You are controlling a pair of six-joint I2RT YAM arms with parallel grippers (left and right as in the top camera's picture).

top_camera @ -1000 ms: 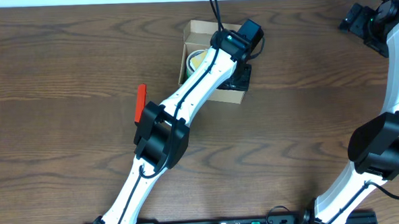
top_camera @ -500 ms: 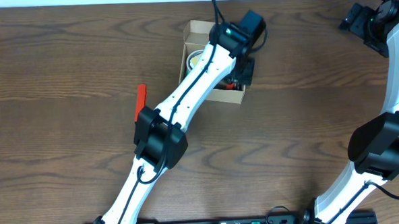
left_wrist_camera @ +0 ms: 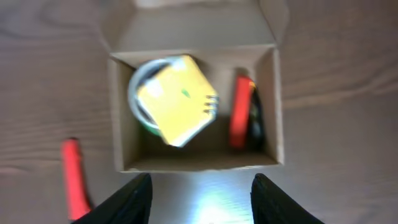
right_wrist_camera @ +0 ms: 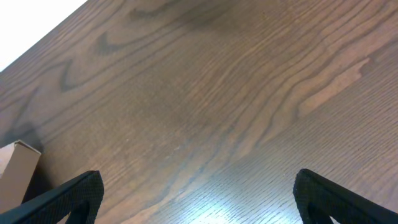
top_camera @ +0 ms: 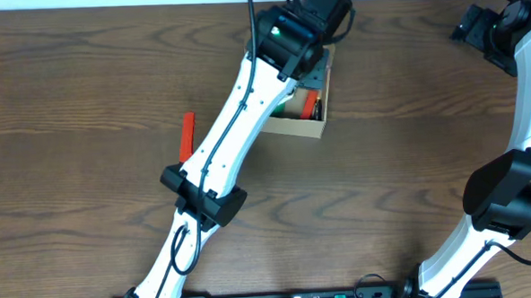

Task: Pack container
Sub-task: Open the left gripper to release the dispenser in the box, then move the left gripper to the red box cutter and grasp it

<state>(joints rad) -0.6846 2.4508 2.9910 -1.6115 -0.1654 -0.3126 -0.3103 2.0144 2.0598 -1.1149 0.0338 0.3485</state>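
Position: the box (left_wrist_camera: 267,112), plain tan cardboard, sits on the worktop (top_camera: 83,76) toward the far edge, about mid-width. In the overhead view the left arm (top_camera: 238,132) covers most of it, leaving only the near right part visible. The lid flap is folded back on the far side, so the top is open.

Contents, from the left wrist view:
- A yellow block (left_wrist_camera: 179,99) lies tilted on a white-and-green ring (left_wrist_camera: 138,102) in the view's left half of the box.
- A red item (left_wrist_camera: 241,112) stands along the view's right wall, with a black item (left_wrist_camera: 255,121) just beside it.
- The view is blurred, so I cannot tell what the red and black items are.

Outside the box, a red stick (top_camera: 188,134) lies on the worktop near the box, apart from it.

Above the near wall of the box, the left pincer (left_wrist_camera: 200,186) points down. Its jaws are moderately apart with nothing between them, and they are clear of the cardboard.

At the far right corner of the worktop, the right pincer (right_wrist_camera: 198,186) is well apart from the box. Its jaws are at full width, with only bare wood grain showing between them.
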